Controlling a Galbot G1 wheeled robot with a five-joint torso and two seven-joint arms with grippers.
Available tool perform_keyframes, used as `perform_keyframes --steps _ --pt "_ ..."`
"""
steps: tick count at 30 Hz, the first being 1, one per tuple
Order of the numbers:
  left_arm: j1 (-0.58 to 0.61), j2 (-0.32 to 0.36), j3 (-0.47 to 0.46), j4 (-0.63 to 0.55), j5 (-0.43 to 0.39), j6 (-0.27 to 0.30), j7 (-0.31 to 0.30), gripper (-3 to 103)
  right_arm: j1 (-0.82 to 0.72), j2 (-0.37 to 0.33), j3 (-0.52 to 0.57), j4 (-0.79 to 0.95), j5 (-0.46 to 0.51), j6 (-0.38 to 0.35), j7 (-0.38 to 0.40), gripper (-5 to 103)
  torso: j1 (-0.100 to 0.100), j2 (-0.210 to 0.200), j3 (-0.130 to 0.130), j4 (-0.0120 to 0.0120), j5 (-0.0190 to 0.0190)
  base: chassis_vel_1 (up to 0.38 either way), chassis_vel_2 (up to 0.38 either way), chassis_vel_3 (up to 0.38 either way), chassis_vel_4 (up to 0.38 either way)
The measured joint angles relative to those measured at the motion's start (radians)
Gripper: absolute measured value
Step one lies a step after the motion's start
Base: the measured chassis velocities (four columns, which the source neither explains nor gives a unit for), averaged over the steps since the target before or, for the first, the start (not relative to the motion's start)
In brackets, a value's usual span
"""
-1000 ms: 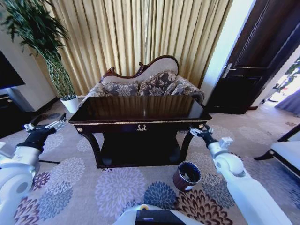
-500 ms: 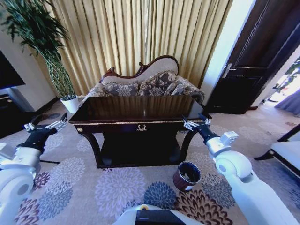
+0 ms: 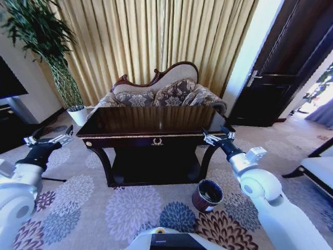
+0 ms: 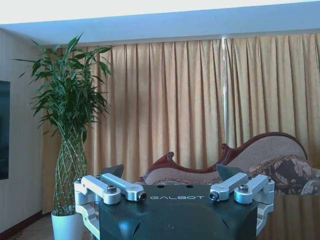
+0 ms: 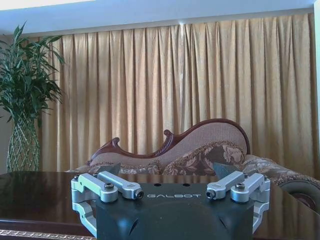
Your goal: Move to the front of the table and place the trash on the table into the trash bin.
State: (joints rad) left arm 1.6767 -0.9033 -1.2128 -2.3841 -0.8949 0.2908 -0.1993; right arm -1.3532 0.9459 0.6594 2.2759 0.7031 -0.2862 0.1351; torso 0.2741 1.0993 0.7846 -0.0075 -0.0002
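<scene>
Currently my right gripper, jaws released, sits at the table's front right corner; trash bin directly below it. Left gripper, also released, hangs off the table's left end.

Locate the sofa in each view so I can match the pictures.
Head view: sofa at centre, behind the table.
Left wrist view: sofa at lower right, beside the plant.
Right wrist view: sofa at centre, beyond the tabletop.
Shared landmark: the gold curtain.
</scene>
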Motion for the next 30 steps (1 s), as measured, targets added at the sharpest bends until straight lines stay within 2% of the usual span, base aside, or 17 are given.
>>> perform_keyframes --steps 10,30 --pt "0.002 0.003 0.002 -0.009 0.001 0.0 0.0 100 -0.013 0.0 0.02 0.002 0.016 0.006 -0.002 100 0.0 0.0 0.0 0.0001 -0.0001 0.09 -0.108 -0.094 0.098" --pt "0.012 0.011 -0.01 -0.017 -0.001 -0.001 0.0 100 -0.028 -0.012 0.038 0.024 0.044 0.01 -0.003 100 0.0 0.0 0.0 0.0001 0.0 0.176 -0.178 -0.171 0.173"
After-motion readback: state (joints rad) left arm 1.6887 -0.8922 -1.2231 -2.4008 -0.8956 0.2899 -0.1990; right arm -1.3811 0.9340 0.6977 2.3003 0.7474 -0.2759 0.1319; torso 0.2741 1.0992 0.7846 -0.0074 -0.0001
